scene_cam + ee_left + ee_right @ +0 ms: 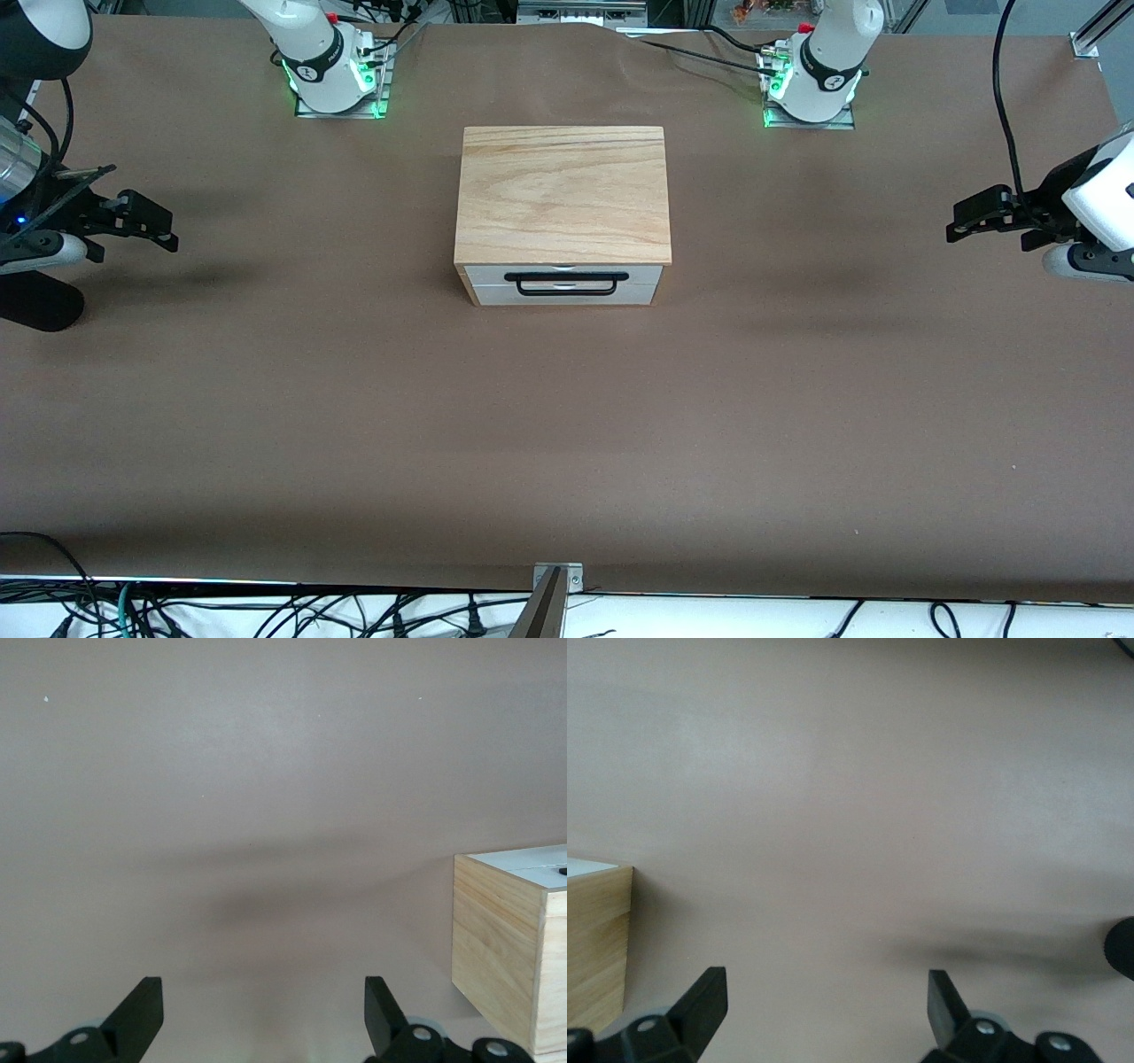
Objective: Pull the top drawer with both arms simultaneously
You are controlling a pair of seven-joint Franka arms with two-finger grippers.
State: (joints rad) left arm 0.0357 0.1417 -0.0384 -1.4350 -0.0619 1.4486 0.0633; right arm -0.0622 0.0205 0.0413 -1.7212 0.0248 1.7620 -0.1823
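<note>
The top drawer (489, 275) is shut in the light-wood cabinet (563, 193) at the table's middle. Its white front panel faces the front camera and bears a wide black wire handle (565, 284). My left gripper (961, 221) is open and empty over the table at the left arm's end, well apart from the cabinet. In the left wrist view (264, 1010) its fingers stand wide apart, with the cabinet's side (496, 948) off to the right. My right gripper (164, 229) is open and empty over the right arm's end. The right wrist view (827, 1001) shows the cabinet's corner (598, 939).
A plain white lower panel (496, 295) sits under the top drawer. The brown table cover (567, 425) spreads all around the cabinet. The arm bases (330, 62) (819, 71) stand farther from the front camera. A metal bracket (558, 578) sits at the table's near edge.
</note>
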